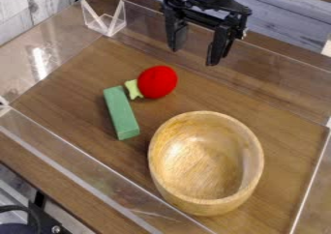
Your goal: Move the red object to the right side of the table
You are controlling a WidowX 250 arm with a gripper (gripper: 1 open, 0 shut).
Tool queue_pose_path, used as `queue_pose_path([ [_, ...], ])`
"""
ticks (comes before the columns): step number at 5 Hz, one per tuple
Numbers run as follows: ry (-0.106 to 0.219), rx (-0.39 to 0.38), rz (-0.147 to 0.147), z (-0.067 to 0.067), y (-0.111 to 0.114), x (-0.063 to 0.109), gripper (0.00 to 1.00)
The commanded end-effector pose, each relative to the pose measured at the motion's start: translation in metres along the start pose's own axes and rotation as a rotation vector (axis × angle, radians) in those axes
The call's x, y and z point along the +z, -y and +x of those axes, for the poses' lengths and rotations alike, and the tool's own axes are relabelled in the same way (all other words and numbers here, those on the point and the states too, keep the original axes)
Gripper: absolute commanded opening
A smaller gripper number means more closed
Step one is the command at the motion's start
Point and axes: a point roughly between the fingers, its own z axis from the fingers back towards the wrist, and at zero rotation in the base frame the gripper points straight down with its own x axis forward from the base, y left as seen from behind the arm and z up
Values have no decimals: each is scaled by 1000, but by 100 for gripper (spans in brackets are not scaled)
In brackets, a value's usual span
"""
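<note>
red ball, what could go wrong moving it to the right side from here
1. The small round red ball may roll away when the open claw closes on it.
2. The green rectangular block lies close beside it; a finger could knock it.
3. The round light wooden bowl fills much of the right, so the ball might hit it or drop in.

No readable text, label, brand, number or sign anywhere in view.
</note>
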Motion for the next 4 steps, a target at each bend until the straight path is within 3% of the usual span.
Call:
queue_pose_path([
  [1, -23, -9, 1, -3, 1, -9, 100],
  [2, -45, -48, 4, -1, -2, -21, 100],
  [3, -38, -92, 11, 1, -12, -31, 100],
  [4, -33, -84, 16, 8, -33, -33, 100],
])
